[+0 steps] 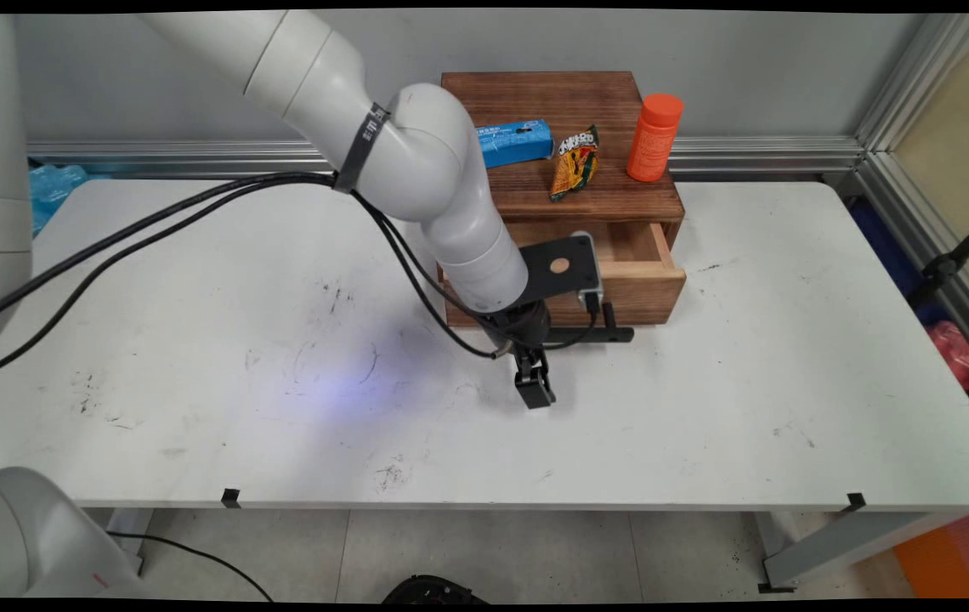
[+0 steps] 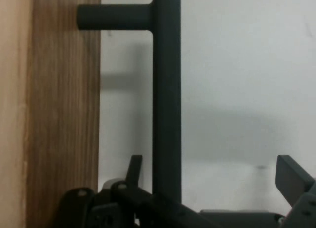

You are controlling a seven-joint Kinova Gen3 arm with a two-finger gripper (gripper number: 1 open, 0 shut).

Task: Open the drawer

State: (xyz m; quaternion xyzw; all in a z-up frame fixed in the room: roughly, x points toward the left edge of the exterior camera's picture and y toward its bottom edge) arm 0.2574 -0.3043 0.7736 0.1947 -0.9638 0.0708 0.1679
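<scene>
- The drawer handle [image 2: 166, 90], a black bar, runs up my hand view between the two fingertips [image 2: 291, 176] of the end effector [image 1: 535, 387], nearer the left one; I see a wide gap on the right side and the left finger hooked behind the bar.
- The end effector's fingers stand spread apart, holding nothing.
- One short black post joins the handle to the drawer front [image 2: 61, 114], whose dark wood grain fills the left of the hand view; the bar stands clear of that front.
- In the main view the drawer [image 1: 620, 263] is pulled partly out of the wooden box [image 1: 561, 144], and the handle's right end shows just in front of the drawer; the end effector hangs low over the desk [image 1: 748, 382] at the handle.
- On top of the box, behind the drawer, lie a blue carton [image 1: 514, 140] at the left and a yellow and red snack packet [image 1: 576, 163] in the middle; an orange bottle [image 1: 653, 138] stands upright at the right.
- The box sits at the far side of the desk, against the wall rail.
- Black cables [image 1: 153, 221] hang from the arm to the left of the box.
</scene>
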